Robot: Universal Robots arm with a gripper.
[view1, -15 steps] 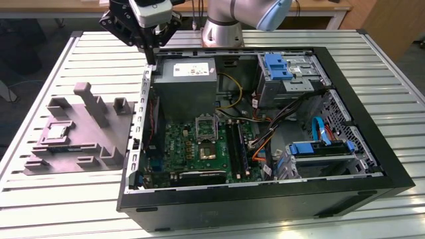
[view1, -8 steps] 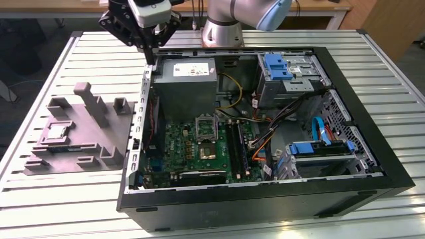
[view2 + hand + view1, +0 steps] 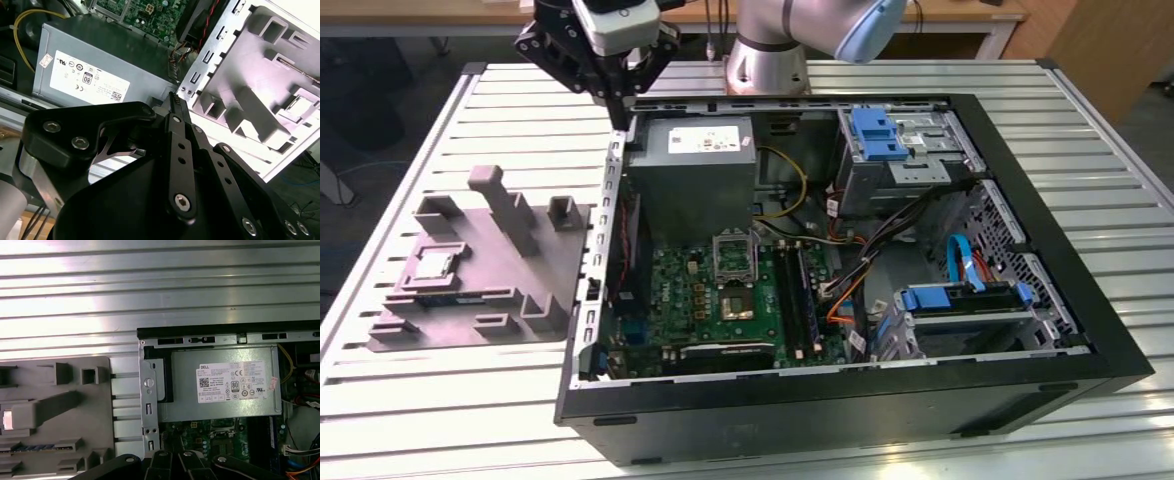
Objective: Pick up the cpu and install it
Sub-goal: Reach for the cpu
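Gripper (image 3: 622, 104) clenched, fingers drawn to a point, nothing between them. It hangs over the back corner of the open case (image 3: 854, 405); in the second wrist view the tip (image 3: 175, 98) sits just above the case's metal edge.

Directly below and beside it: power supply (image 3: 700, 165), grey box with a white label, seen in both wrist views (image 3: 220, 385). Yellow cable (image 3: 787, 185) runs just past the supply.

Further from the gripper, inside the case: green board (image 3: 700, 300) with a dark framed socket (image 3: 734, 248).

Outside the case, on the slatted table (image 3: 454, 400), toward the exterior view's left: grey holder (image 3: 520, 270) with upright posts. The cpu (image 3: 430, 265) lies flat in a recess of it, well apart from the gripper, untouched; second wrist view shows it as a pale square (image 3: 300, 104).
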